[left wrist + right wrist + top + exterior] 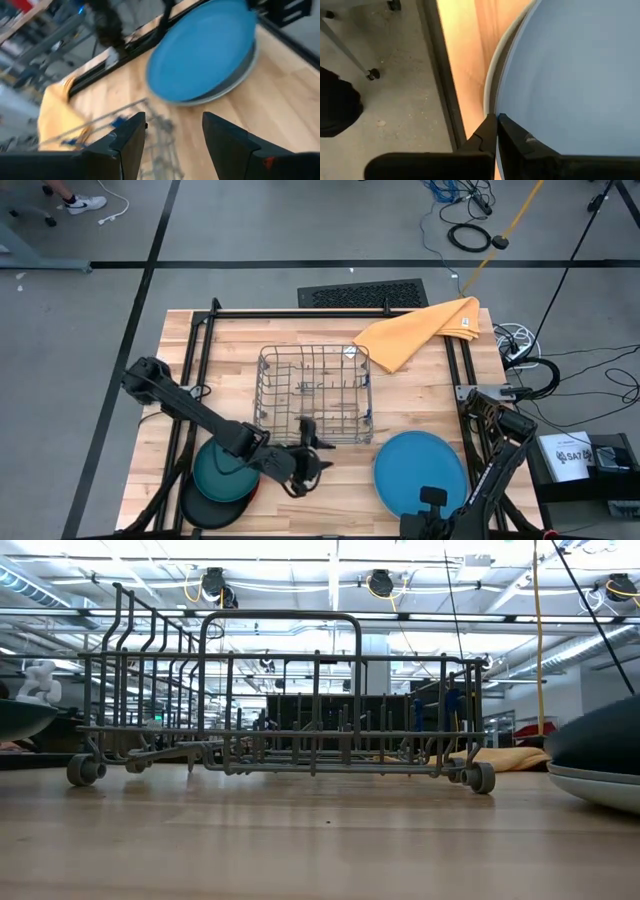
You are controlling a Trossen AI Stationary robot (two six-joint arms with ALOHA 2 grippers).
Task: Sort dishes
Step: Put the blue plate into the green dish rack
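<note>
**Rack Stands Bare as Plates Wait in Two Stacks**

The wire dish rack (315, 395) sits mid-table with nothing showing between its tines. My left gripper (312, 452) hangs just in front of it, fingers (127, 145) spread and holding nothing. Beside that arm, at the near left, the dark teal plate (222, 471) lies on top of the black plate (205, 507), with a sliver of the orange-red plate (256, 489) at the stack's edge. At the near right, the bright blue plate (420, 471) tops a stack; a grey rim (240, 80) shows beneath it. My right gripper (496, 131) sits at the near edge of that stack, clenched on the blue plate's rim. The yellow-orange cloth (420, 330) lies crumpled at the far right. A white box (568, 456) off the table carries print too small for me to read.
</note>
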